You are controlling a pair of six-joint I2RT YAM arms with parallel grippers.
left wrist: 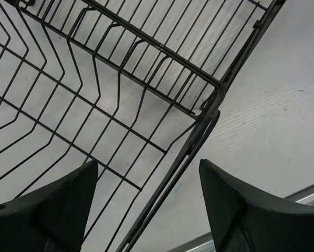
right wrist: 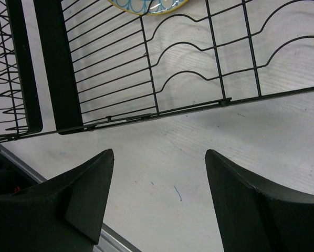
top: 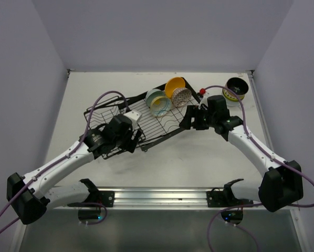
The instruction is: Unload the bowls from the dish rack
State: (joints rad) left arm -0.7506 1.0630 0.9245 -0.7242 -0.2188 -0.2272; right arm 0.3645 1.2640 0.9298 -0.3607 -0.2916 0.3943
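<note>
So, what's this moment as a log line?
left claw open | right claw open | dish rack: bowls inside | dark bowl: on table

Black wire rack (top: 162, 122), lying diag; 4 bowls (top: 158, 102) on edge, far-right end

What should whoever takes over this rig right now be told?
Left gripper: open, empty, over the near corner of the black wire dish rack.
Right gripper: open, empty, over the white table just outside the rack's edge.
In the rack's far end: pale teal bowl, orange-yellow bowl, brown-speckled bowl, blue-patterned bowl. A white item by the left wrist may be a fifth; unclear.
Done: a dark bowl with a yellow-and-white outside sits on the table, far right.
Left to do: the bowls in the rack.
</note>
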